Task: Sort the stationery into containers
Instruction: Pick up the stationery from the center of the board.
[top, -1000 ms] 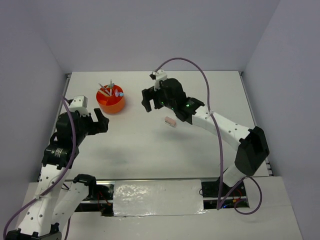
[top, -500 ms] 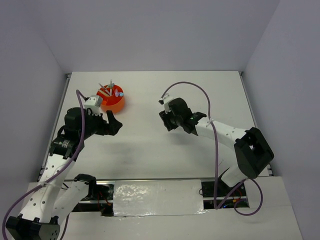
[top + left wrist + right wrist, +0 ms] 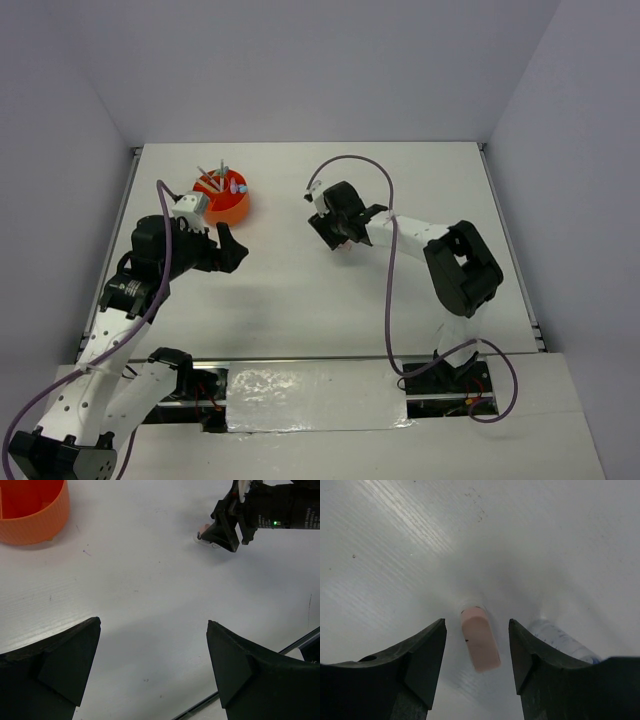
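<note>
Because the pink eraser (image 3: 480, 637) is short and smooth and lies flat on the bench (image 3: 395, 545), I judge that the grasp should be made low and square. The fingers should go down until their tips almost touch the bench. Then they should close evenly on the two long sides, so that the block does not turn or slip out forward. The eraser lies a little slanted between the fingers, so a small turn of the wrist before closing would help. One danger is the small clear bottle (image 3: 555, 639), which lies just beside the eraser and partly behind the finger on the picture's right. Closing may push it, or catch it together with the eraser.

The eraser is between the two fingers of the right pincer (image 3: 476, 647), with a gap on each side, and neither finger touches it. This pincer is about half open and grips nothing.

Further out, the orange organizer (image 3: 236, 212) stands well apart to the left, on the far part of the bench, with pens (image 3: 212, 180) standing in it. The eraser must travel there. The left pincer (image 3: 152, 630) hangs wide open and empty near the organizer.
</note>
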